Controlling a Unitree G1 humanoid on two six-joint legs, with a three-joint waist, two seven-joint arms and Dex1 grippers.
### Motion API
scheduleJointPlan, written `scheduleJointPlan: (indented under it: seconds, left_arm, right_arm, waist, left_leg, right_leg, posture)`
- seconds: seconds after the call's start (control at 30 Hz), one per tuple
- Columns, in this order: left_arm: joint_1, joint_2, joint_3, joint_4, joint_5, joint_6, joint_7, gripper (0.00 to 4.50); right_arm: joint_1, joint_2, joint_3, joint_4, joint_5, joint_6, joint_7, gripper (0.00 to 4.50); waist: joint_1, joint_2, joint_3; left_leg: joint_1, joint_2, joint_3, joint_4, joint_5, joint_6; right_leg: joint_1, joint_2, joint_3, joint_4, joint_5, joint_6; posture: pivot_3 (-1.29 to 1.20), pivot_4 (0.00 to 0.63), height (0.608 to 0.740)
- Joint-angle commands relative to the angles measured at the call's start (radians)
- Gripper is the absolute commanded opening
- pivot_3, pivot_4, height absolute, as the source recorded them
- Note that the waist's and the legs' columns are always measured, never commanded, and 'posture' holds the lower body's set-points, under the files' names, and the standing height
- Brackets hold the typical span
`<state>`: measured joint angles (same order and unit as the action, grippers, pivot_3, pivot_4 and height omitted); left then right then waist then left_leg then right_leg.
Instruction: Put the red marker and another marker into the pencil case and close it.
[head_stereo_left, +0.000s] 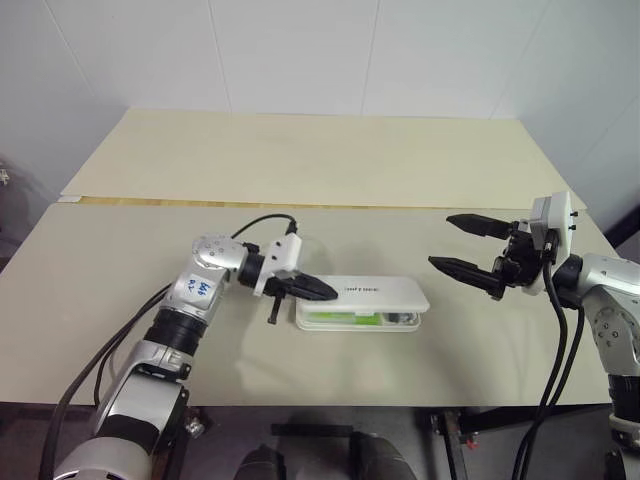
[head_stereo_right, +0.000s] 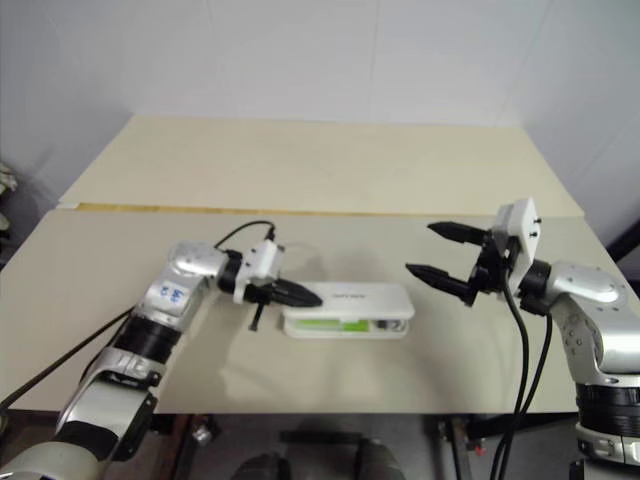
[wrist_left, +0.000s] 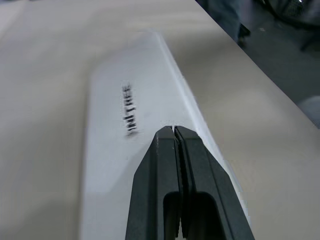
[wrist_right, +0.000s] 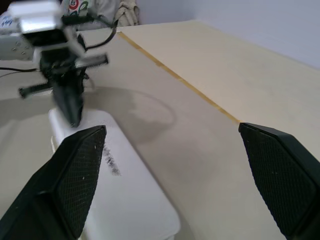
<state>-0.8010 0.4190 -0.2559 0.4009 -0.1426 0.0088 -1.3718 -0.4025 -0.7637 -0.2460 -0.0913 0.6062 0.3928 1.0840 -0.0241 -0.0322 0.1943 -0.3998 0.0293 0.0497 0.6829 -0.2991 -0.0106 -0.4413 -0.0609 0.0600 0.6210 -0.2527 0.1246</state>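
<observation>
From the head cameras: a white pencil case (head_stereo_left: 362, 301) lies near the front edge of a beige table (head_stereo_left: 300, 160), its lid almost down but a narrow gap still showing along the near side. Through that gap a light-green marker (head_stereo_left: 338, 317) can be seen inside, towards the case's left half; the red marker cannot be made out. The left gripper (head_stereo_left: 318, 290) has its two black fingers pressed together, empty, with the tips over the lid's left end; whether they touch it cannot be told. The right gripper (head_stereo_left: 462, 246) hangs above the table to the right of the case, well apart from it, its fingers spread wide and holding nothing.

Left wrist camera: the left gripper's closed fingers (wrist_left: 165, 185) lie over the white lid (wrist_left: 125, 175), pointing along its length, just beside the dark lettering (wrist_left: 129, 110) printed on it.

Right wrist camera: the right gripper's two fingers (wrist_right: 75, 175) stand far apart with part of the case and bare table between them. Beyond them the case stretches away, and the left gripper's closed tips sit at its far end.
</observation>
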Motion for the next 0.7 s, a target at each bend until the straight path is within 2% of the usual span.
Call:
scheduleJointPlan:
  seconds: [0.03,0.23,0.33,0.43,0.57,0.7]
  left_arm:
    - [0.017,-0.002,-0.045,-0.035,0.055,0.019,0.032,0.04]
    - [0.029,-0.011,-0.108,-0.034,0.141,0.065,0.109,0.04]
    - [0.038,-0.007,-0.122,-0.053,0.149,0.086,0.123,0.04]
    - [0.04,-0.005,-0.122,-0.074,0.143,0.106,0.131,0.04]
    - [0.032,-0.019,-0.051,-0.137,0.05,0.176,0.136,0.04]
    - [0.03,0.035,0.099,-0.236,-0.083,0.233,0.138,0.04]
  right_arm:
    - [0.007,-0.004,-0.032,-0.065,0.027,0.003,-0.023,4.5]
    - [0.023,0.018,-0.03,-0.126,0.053,0.019,-0.064,4.5]
    - [0.029,0.027,-0.029,-0.159,0.073,0.035,-0.078,4.5]
    - [0.032,0.03,-0.025,-0.174,0.086,0.046,-0.085,4.5]
    - [0.028,0.031,-0.008,-0.167,0.093,0.054,-0.075,4.5]
    - [0.001,0.018,0.049,-0.111,0.048,0.014,-0.004,4.5]
  waist:
    - [0.0,0.0,0.0]
    - [-0.001,0.0,0.0]
    - [-0.002,0.001,0.0]
    - [-0.002,0.001,-0.001]
    - [-0.002,0.001,-0.001]
    - [-0.007,0.001,0.0]
  left_leg:
    - [0.0,0.0,0.0,0.0,0.0,0.0]
    - [0.002,0.0,0.0,0.0,0.0,0.0]
    - [0.013,0.0,-0.001,-0.001,0.0,0.0]
    - [0.015,0.0,-0.001,-0.001,0.0,0.0]
    - [0.014,0.0,-0.001,-0.001,0.0,0.001]
    - [0.01,0.001,-0.002,-0.001,0.0,0.001]
  right_leg:
    - [0.0,0.0,0.0,0.0,0.0,0.0]
    - [0.001,0.0,0.001,-0.001,0.0,0.0]
    - [0.013,0.0,0.0,-0.006,0.0,0.0]
    - [0.017,0.0,0.0,-0.007,0.001,-0.001]
    - [0.017,0.0,0.0,-0.009,0.003,0.0]
    - [0.013,0.0,0.0,-0.009,0.003,0.0]
  posture:
    - [0.0,0.15,0.74]
    - [0.0,0.15,0.74]
    - [0.0,0.15,0.74]
    - [0.0,0.15,0.74]
    - [0.0,0.15,0.74]
    - [0.0,0.15,0.74]
